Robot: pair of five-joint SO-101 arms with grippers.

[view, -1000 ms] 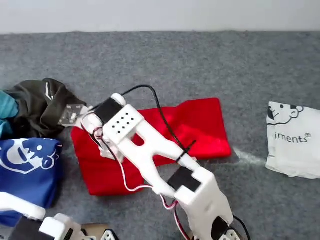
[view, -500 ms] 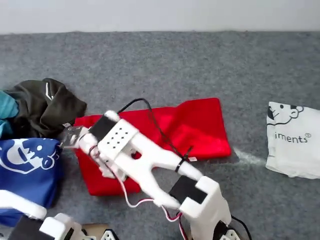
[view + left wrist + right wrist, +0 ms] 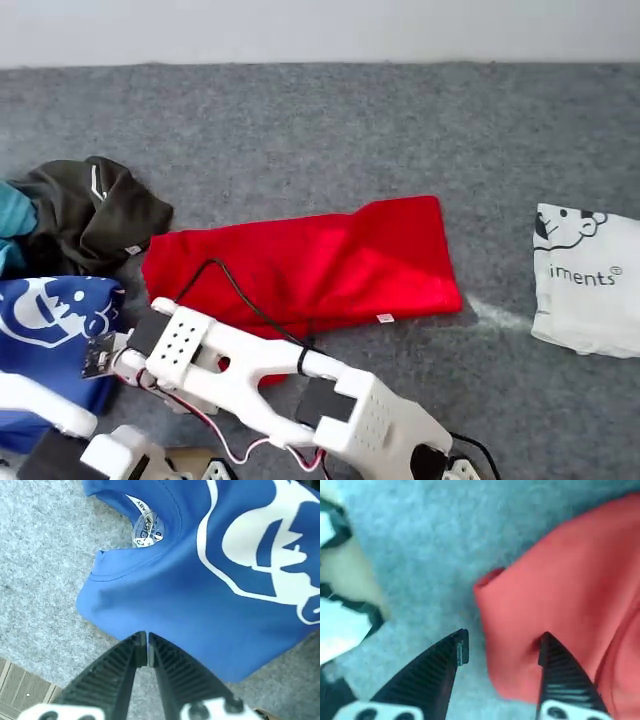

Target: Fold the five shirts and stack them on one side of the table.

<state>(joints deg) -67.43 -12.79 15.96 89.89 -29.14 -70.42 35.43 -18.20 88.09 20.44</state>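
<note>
- The right pincer (image 3: 503, 636) is partly open. One finger is over the gray tabletop (image 3: 420, 555). The other finger is over a corner of the red shirt (image 3: 560, 580).
- Seen from above, this pincer is down low at the near left corner of the red shirt, just beside the blue shirt (image 3: 50, 330).
- The left pincer (image 3: 147, 639) is closed tight. Its tips are right at the edge of the blue shirt. No cloth is pinched.
- The blue shirt has a big white picture on it and a little label (image 3: 145, 527) inside the neck. It lies at the near left of the tabletop.
- The red shirt lies in the middle, partly folded over, with a small white tag (image 3: 384, 319) at its near edge.
- A dark green shirt (image 3: 85, 210) is bunched up at the left, behind the blue one. It touches a teal shirt (image 3: 12, 225) at the edge.
- A white shirt (image 3: 590, 290) lies folded at the far right, well apart from the red one.
</note>
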